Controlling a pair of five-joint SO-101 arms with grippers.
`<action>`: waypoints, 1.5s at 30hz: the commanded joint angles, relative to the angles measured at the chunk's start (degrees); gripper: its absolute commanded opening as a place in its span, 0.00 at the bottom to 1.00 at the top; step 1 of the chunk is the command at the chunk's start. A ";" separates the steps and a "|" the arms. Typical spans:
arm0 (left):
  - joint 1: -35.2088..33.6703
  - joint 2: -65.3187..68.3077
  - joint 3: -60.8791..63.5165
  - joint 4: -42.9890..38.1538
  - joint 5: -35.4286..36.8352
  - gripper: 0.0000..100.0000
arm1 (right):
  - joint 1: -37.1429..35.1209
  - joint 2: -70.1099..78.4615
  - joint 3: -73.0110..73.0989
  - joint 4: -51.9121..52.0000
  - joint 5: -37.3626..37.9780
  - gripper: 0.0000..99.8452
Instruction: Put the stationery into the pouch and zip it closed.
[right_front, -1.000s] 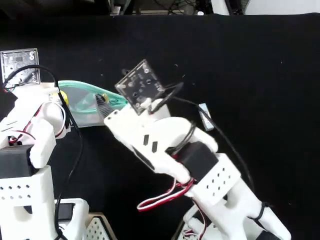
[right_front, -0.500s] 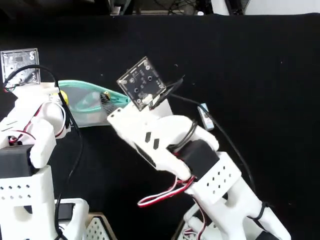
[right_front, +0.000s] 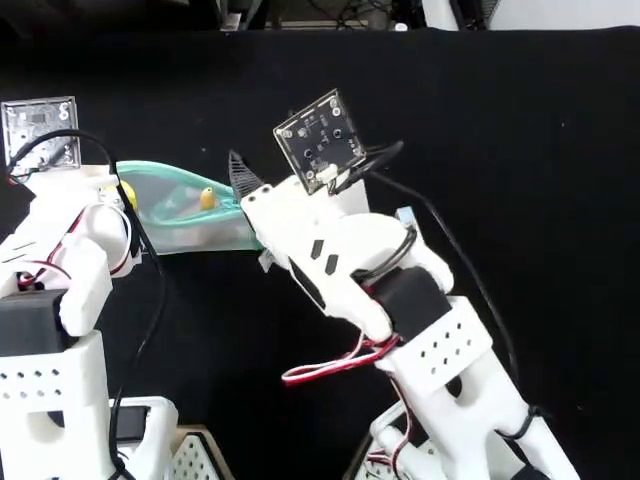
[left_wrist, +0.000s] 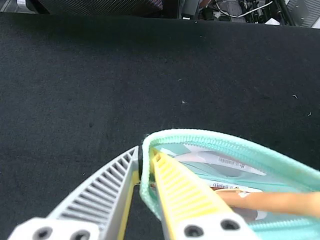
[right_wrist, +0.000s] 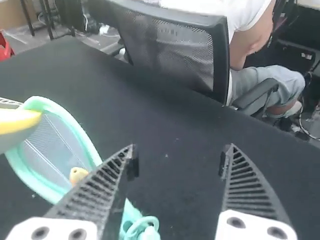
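The teal pouch (right_front: 175, 215) lies open on the black table, with a yellow-tipped item (right_front: 207, 198) inside. My left gripper (left_wrist: 146, 167) is shut on the rim at the pouch's (left_wrist: 230, 150) end, one finger inside and one outside. A brown pencil (left_wrist: 272, 200) and a white labelled item (left_wrist: 220, 160) lie in it. My right gripper (right_wrist: 180, 152) hangs open and empty above the pouch's (right_wrist: 47, 145) other end, near the teal zipper cord (right_wrist: 137, 227). A small blue and white item (right_front: 405, 214) lies on the table beside the right arm.
The black table (right_front: 500, 120) stretches bare to the back and right. A mesh office chair (right_wrist: 175, 45) with a seated person stands beyond the far edge. Both arms' white bases (right_front: 50, 400) crowd the near edge.
My right gripper has lifted off the pouch and swung up and to the right. The yellow-tipped item now shows inside the pouch. The left arm has kept still.
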 joint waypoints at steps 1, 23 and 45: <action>0.92 2.81 8.48 0.35 -0.18 0.03 | -3.87 -1.01 -0.04 -1.14 -0.70 0.27; 0.92 3.08 8.48 0.26 -0.18 0.03 | -11.08 -1.54 -3.47 -1.23 -0.35 0.27; 0.92 2.99 8.57 0.26 -0.18 0.03 | -2.81 0.75 -6.20 1.23 -0.79 0.17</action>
